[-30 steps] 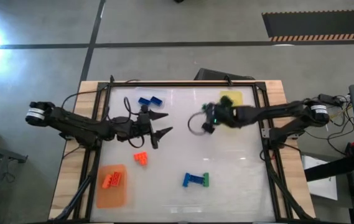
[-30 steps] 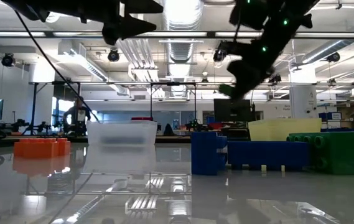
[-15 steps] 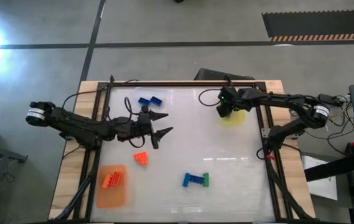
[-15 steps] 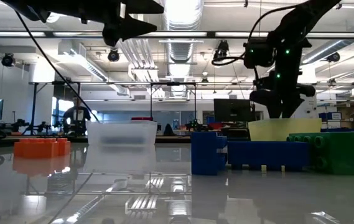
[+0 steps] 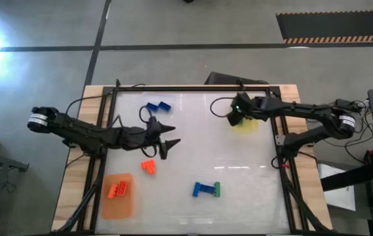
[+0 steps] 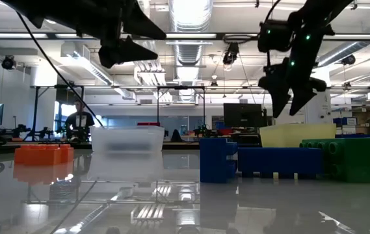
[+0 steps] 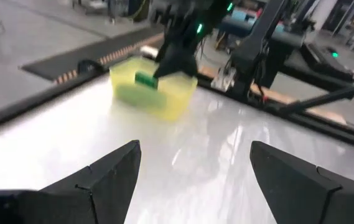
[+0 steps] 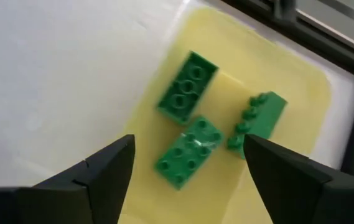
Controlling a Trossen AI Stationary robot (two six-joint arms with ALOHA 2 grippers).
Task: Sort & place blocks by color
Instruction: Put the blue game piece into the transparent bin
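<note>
I am working over the white surface (image 5: 238, 170), which is carrying everything, with both arms reaching in from the sides. Three shallow bins are standing on it as colour stations: the orange bin (image 5: 117, 204) near my left front corner, the yellow bin (image 5: 245, 123) at the far right, and a clear bin at the back left, around the blue blocks.

My right gripper (image 5: 233, 118) is hanging just above the near edge of the yellow bin, fingers (image 8: 93, 180) spread wide and holding nothing. From its wrist camera I am looking down on three green blocks (image 8: 188, 88) lying loose in that bin, one tipped on its side, so I am judging green to be nearly sorted here.

My left gripper (image 5: 170, 145) is hovering mid-surface, its fingers (image 7: 111, 177) also wide apart and empty. It is sitting between the blue blocks (image 5: 159, 106) farther back and the orange block (image 5: 149, 166) just beside it, which I am taking as its likely next pick, since the orange blocks (image 5: 120, 190) already in the orange bin are close by.

Toward the front, a joined blue and green piece (image 5: 206, 190) is waiting well apart from every bin; it will probably need separating before either colour can go home.
</note>
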